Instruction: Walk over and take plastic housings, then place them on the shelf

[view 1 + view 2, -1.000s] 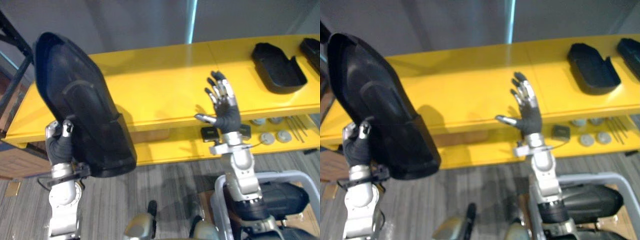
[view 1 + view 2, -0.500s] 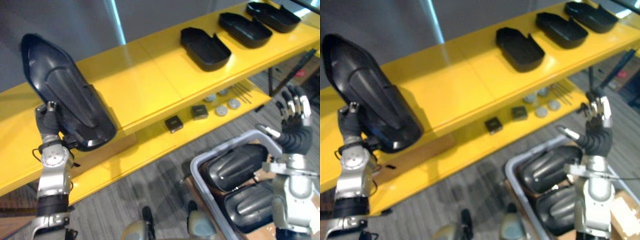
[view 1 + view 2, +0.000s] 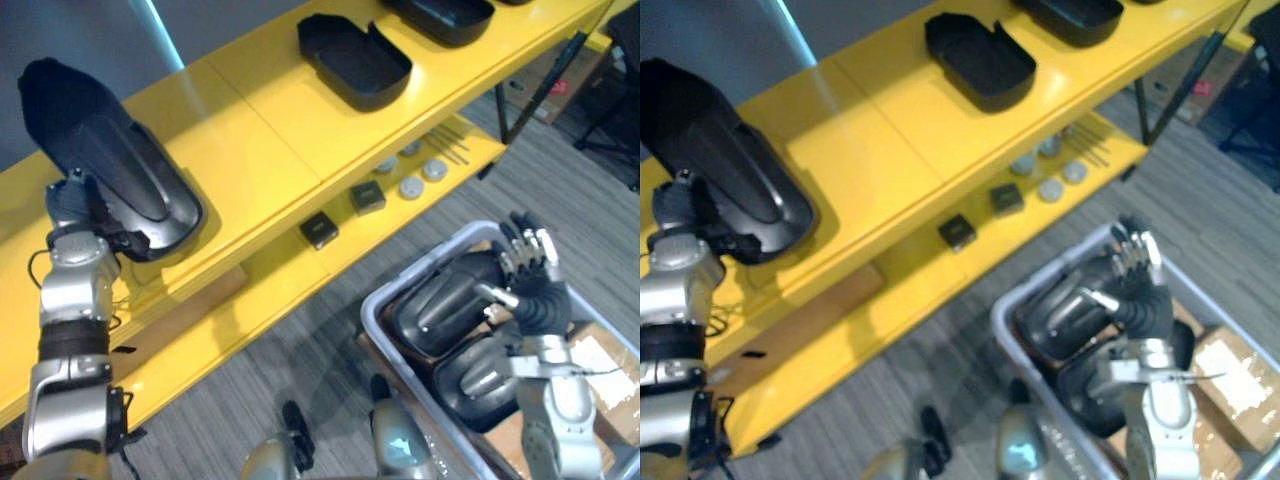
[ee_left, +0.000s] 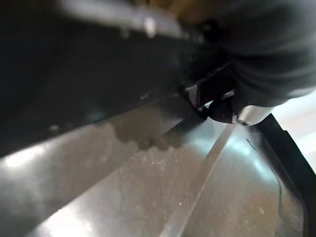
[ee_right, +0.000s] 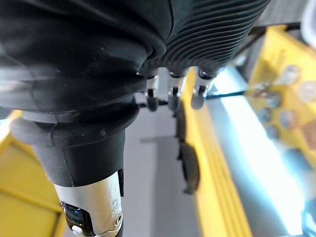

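My left hand [image 3: 72, 208] is shut on the near edge of a large black plastic housing [image 3: 105, 150], which lies tilted on the top board of the yellow shelf [image 3: 250, 130]; its fingers are mostly hidden behind the part. In the left wrist view a dark fingertip [image 4: 237, 112] presses against the housing [image 4: 148, 187]. My right hand [image 3: 532, 285] hangs open, fingers straight, over a grey bin [image 3: 385, 300] holding two more black housings [image 3: 445, 300] [image 3: 480, 375]. Further housings [image 3: 355, 60] [image 3: 445, 15] lie open side up along the shelf.
The lower shelf board carries two small black blocks [image 3: 320, 230] [image 3: 367, 196], several grey discs [image 3: 410, 186] and thin rods [image 3: 450, 148]. A black shelf leg [image 3: 540, 85] stands at the right. Cardboard boxes sit inside the bin.
The camera has swung right and down. My left hand has brought the housing down onto the shelf top. My right hand has dropped from beside the shelf to above the bin.
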{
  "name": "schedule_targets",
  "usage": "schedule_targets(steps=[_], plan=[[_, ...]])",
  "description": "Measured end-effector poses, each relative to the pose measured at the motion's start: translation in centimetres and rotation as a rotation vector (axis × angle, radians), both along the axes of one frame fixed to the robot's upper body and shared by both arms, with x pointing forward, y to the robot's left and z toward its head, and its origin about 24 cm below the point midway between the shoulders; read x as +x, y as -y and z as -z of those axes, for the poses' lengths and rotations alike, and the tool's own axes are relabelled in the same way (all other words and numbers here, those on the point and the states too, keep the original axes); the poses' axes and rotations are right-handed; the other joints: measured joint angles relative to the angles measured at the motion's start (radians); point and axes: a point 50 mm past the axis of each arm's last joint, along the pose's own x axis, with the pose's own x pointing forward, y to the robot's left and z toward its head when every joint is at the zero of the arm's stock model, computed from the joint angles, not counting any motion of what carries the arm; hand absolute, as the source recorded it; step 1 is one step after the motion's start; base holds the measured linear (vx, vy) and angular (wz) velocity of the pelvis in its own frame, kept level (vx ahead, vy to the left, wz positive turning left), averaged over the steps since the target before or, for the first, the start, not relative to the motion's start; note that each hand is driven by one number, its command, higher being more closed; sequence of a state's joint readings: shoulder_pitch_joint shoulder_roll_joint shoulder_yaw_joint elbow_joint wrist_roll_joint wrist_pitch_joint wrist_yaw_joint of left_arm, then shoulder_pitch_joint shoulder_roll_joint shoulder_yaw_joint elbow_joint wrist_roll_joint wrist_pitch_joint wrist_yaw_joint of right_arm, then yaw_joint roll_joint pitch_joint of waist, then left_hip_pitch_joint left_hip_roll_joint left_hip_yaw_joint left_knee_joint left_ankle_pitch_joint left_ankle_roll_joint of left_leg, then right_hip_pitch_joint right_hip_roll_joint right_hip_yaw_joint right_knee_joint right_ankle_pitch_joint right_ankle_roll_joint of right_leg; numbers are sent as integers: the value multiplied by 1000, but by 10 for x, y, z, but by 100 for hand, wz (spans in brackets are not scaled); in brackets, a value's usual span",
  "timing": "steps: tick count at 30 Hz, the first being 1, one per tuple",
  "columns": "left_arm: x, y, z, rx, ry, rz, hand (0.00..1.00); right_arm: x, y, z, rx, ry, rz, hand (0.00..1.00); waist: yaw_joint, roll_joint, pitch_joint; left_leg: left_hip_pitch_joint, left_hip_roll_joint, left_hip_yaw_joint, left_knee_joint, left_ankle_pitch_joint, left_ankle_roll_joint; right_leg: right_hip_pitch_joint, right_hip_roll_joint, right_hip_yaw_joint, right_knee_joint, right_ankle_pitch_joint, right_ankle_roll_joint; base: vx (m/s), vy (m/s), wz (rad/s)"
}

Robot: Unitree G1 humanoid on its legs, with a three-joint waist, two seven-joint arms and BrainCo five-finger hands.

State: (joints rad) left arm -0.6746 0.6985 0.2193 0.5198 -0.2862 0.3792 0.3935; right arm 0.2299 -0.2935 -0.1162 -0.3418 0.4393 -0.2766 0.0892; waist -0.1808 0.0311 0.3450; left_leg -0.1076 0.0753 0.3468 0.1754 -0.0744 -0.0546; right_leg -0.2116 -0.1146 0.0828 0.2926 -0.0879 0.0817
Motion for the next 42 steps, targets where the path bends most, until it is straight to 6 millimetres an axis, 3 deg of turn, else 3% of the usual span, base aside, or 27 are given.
schedule_targets(steps=[4, 8, 18, 25, 26, 42], plan=[[-2, -10, -21, 92, -17, -77, 100, 0, -9, 4, 28, -18, -38, 0, 1, 0, 20, -19, 12, 14, 23, -12, -3, -28, 8, 10, 10, 0, 0, 17, -14, -8], [4, -6, -38, 118, -13, -92, 100, -2, -10, 8, 63, -40, -30, 0, 0, -3, 48, -31, 22, 24, 51, -21, -3, -34, 14, 12, 19, -1, 0, 2, -6, -1], [16, 7, -48, 251, -129, -70, 100, -8, -14, 18, 121, -91, -40, 0, -2, -13, 55, -81, 43, 44, 112, -48, -1, -88, 28, 34, 51, -2, 1, -11, -3, -8], [18, 7, -48, 232, -158, -60, 100, -7, -10, 17, 128, -96, -32, 0, 0, -14, 79, -91, 45, 46, 126, -54, 0, -104, 27, 39, 71, -9, 2, -11, -3, 0], [18, 6, -48, 230, -159, -63, 0, -6, -10, 17, 126, -97, -33, 0, 0, -13, 82, -96, 47, 46, 132, -57, 1, -107, 28, 39, 75, -10, 2, -41, -7, -1], [9, -4, -32, 104, -89, -291, 0, 4, -12, 2, 109, -71, -54, 0, -2, -15, 94, -136, 40, 50, 167, -65, 3, -174, 24, 59, 160, -39, 6, -4, -4, -1]])
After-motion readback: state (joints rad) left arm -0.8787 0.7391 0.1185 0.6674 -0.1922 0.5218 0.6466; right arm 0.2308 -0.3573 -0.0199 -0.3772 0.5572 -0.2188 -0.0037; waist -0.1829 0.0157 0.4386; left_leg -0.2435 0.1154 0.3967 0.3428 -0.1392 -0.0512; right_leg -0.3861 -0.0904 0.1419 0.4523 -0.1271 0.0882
